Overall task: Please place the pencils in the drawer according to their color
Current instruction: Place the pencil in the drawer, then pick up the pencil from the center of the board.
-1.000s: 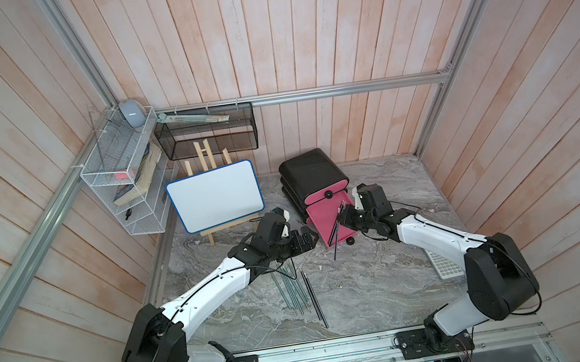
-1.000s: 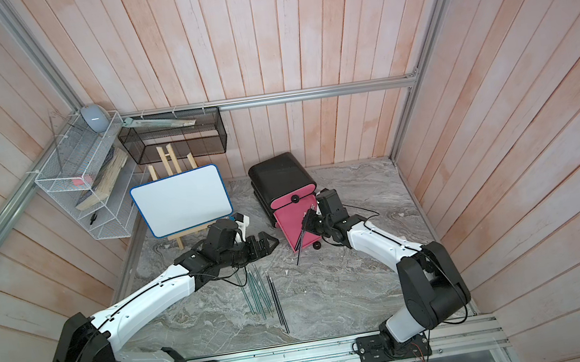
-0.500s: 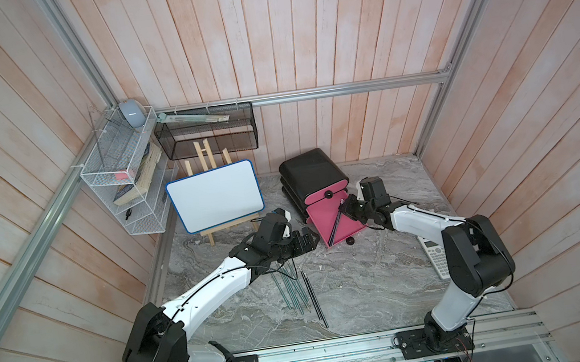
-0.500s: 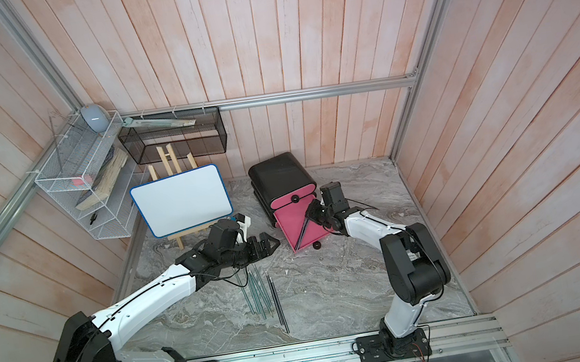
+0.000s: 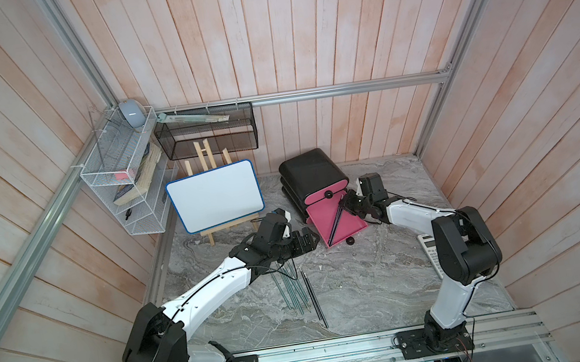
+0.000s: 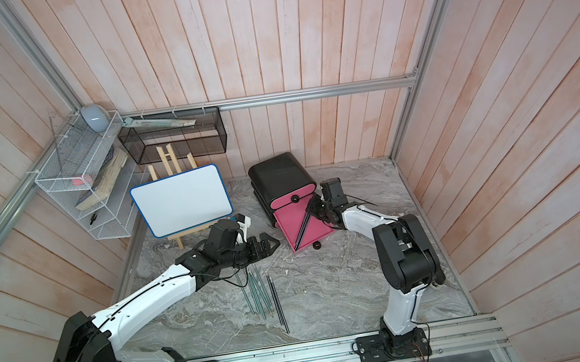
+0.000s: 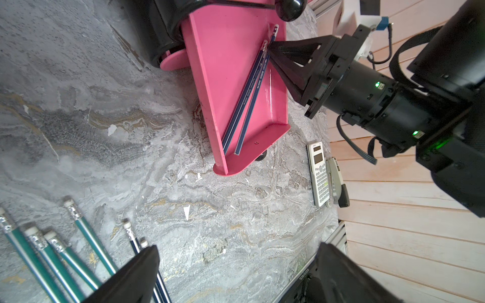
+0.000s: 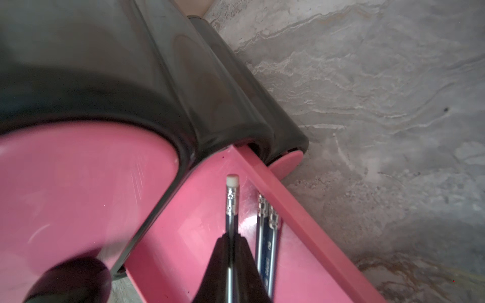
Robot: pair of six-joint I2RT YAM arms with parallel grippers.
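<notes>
Both top views: the right pincer (image 5: 341, 204) (image 6: 309, 209) reaches over the open drawer (image 5: 351, 223) (image 6: 319, 229) at its cabinet end. The left pincer (image 5: 311, 240) (image 6: 273, 243), fingers apart, hangs just beside its side wall.

Left wrist: loose pencils (image 7: 91, 238) lie beside one finger, with bare marble (image 7: 236, 210) ahead.

Right wrist: the right pincer (image 8: 232, 241) clamps a dark pencil (image 8: 232, 202). Two more pencils (image 8: 267, 236) lie beside it, hugging the wall.

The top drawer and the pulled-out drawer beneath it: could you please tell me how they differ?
The top drawer is shut, showing only its pink front; the pulled-out drawer shows its open tray. The top drawer's contents are hidden; the pulled-out drawer holds dark pencils. Both are pink with black knobs.
</notes>
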